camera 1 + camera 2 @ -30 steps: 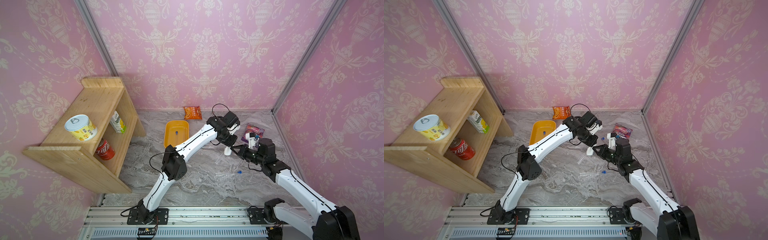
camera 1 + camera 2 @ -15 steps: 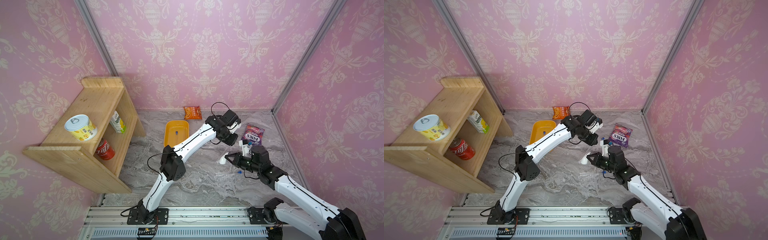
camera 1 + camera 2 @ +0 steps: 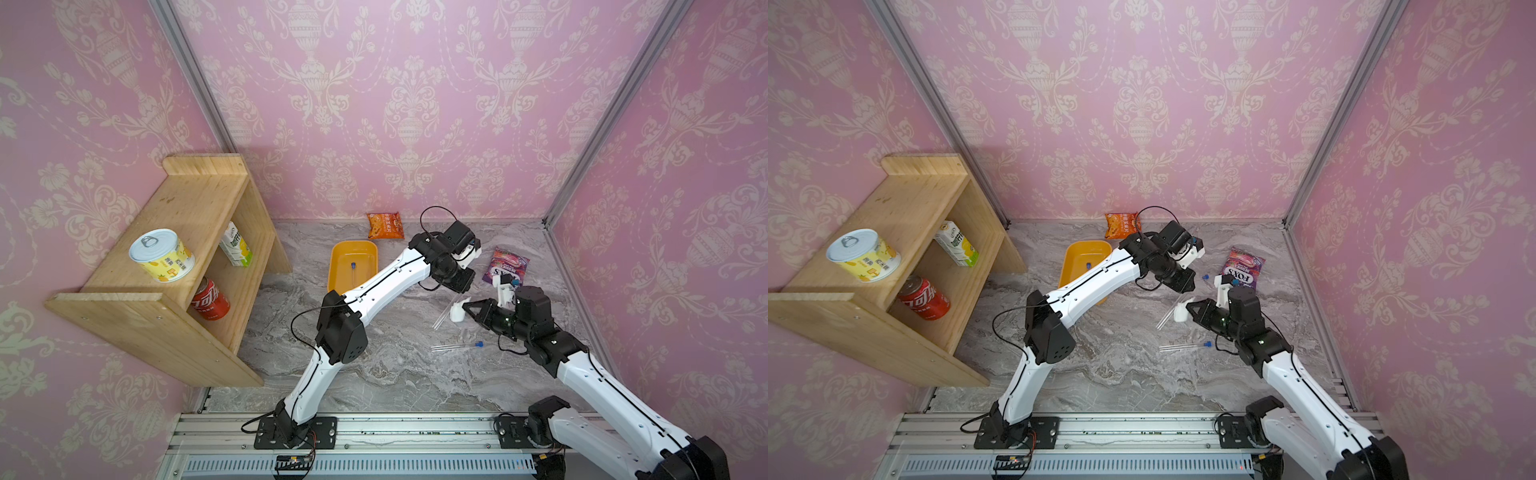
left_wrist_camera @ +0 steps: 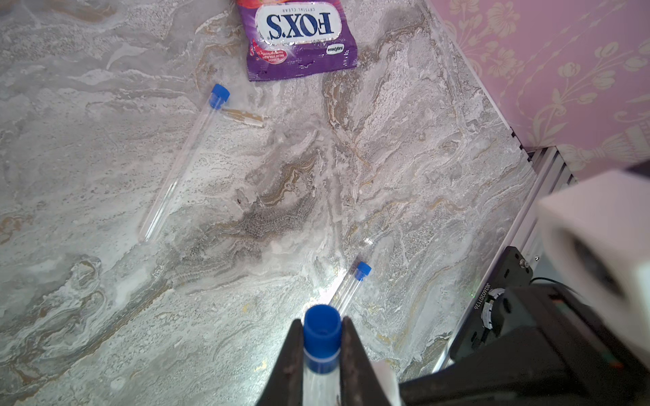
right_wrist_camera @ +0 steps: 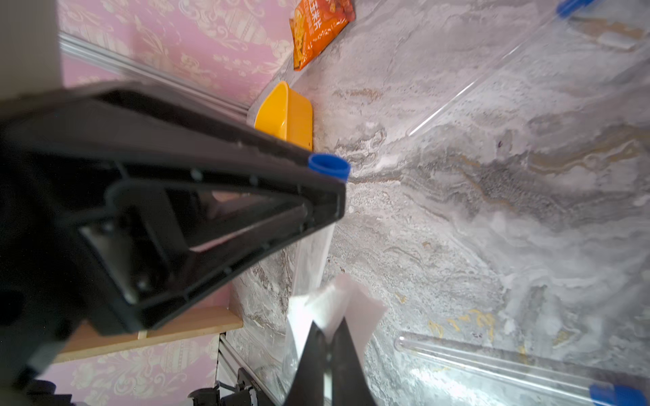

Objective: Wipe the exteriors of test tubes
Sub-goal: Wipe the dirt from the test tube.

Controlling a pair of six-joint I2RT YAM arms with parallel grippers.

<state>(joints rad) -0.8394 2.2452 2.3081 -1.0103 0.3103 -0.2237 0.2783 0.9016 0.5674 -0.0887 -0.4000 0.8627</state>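
While left claw clamps a test tube at its cap, right claw pinches a wipe.

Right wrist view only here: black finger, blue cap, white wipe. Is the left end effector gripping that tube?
Observer: Yes. The left wrist view shows the left end effector shut on the held test tube, just under its blue cap.
Operator: The yellow tray shows me only its outer wall. Anything inside?
Observer: One capped tube lies inside it, seen in a top view.
Operator: What lies past the cap of the loose tube nearer the back wall?
Observer: A purple candy bag, close to that cap but apart from it.
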